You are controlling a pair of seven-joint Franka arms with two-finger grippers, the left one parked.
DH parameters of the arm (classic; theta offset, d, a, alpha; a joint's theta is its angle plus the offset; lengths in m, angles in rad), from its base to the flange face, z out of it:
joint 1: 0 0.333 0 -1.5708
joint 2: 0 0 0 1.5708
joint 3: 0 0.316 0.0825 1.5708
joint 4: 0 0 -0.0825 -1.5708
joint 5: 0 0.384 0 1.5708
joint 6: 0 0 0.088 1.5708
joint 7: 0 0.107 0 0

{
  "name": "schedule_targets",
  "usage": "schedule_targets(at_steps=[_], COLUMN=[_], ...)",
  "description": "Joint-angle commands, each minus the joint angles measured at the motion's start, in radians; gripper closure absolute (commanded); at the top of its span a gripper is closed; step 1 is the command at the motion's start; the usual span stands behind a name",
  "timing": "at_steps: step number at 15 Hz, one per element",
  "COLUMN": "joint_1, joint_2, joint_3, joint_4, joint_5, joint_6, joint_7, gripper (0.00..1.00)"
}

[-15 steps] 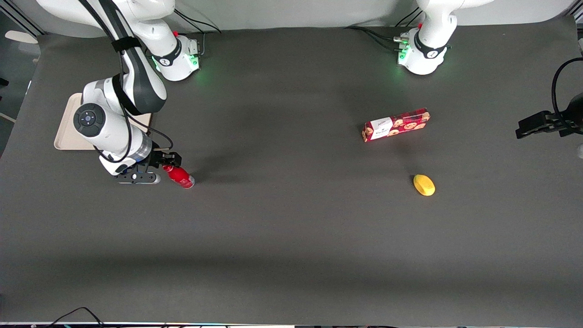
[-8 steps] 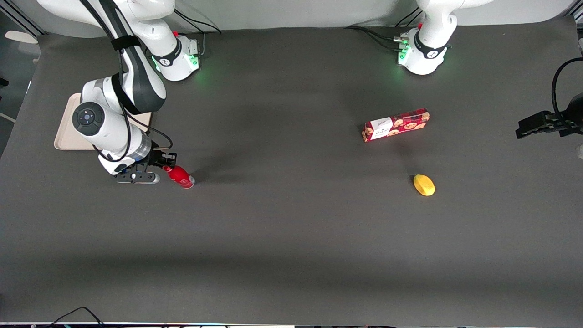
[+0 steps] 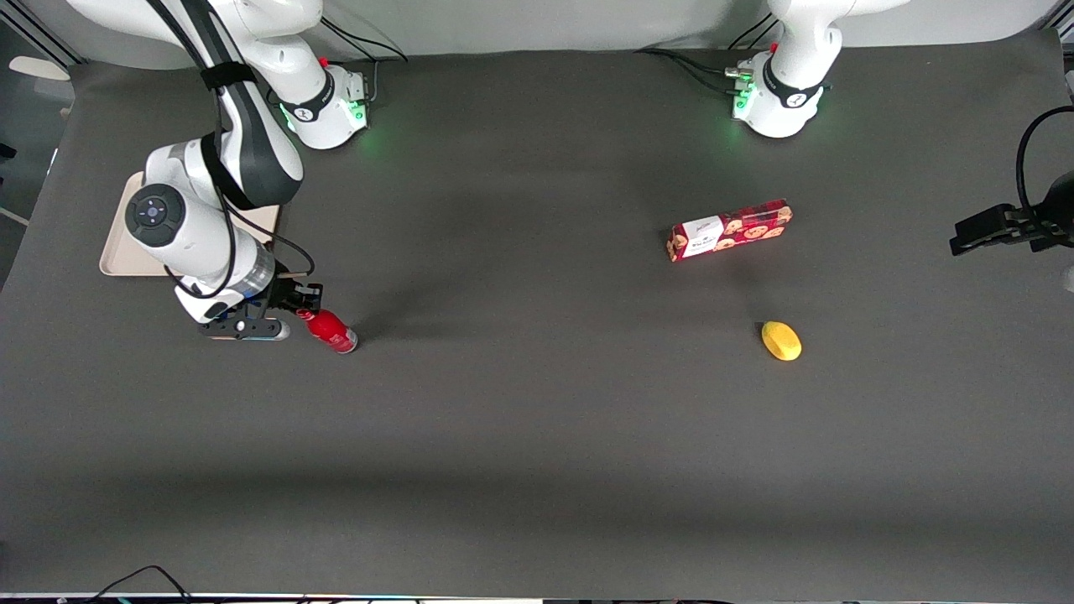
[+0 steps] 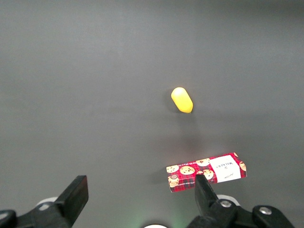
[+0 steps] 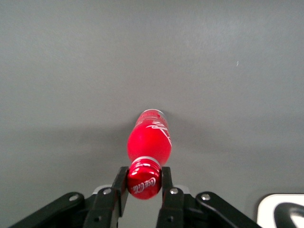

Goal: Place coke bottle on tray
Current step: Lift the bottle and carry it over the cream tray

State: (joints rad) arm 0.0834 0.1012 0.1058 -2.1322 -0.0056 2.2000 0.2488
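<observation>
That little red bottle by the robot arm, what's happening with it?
The working arm's gripper has its two fingers shut on the cap end of the coke bottle, which leans away from it over the dark table. The beige tray where it belongs sits close by, partly under the arm, with nothing seen on it yet. A biscuit box and a yellow object lie toward the parked arm's end, untouched.

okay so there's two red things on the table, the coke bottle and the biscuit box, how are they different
The coke bottle is a round, red bottle with a narrow neck; the biscuit box is long and flat-sided, with cookie pictures and a white label. The gripper is clamped on the bottle's cap, near the tray; the box lies untouched toward the parked arm's end. The bottle looks shorter than the box. Both are mainly red.
</observation>
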Motion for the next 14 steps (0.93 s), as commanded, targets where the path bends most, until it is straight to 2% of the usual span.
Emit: schedule_targets(at_steps=[1,4,7,9,12,14], joint_1=[-0.002,-0.001,-0.001,-0.001,-0.002,-0.002], joint_2=[-0.047,-0.051,-0.089,-0.135,-0.190,-0.216], joint_3=[-0.002,-0.032,-0.107,-0.182,-0.319,-0.443], joint_4=[0.191,0.368,0.434,0.429,0.414,0.368], joint_5=[-0.017,-0.020,-0.054,-0.074,-0.143,-0.181], joint_6=[-0.234,-0.461,-0.597,-0.655,-0.721,-0.720], joint_7=[0.014,-0.051,-0.199,-0.331,-0.550,-0.704], gripper=[1.00,1.00,1.00,1.00,1.00,1.00])
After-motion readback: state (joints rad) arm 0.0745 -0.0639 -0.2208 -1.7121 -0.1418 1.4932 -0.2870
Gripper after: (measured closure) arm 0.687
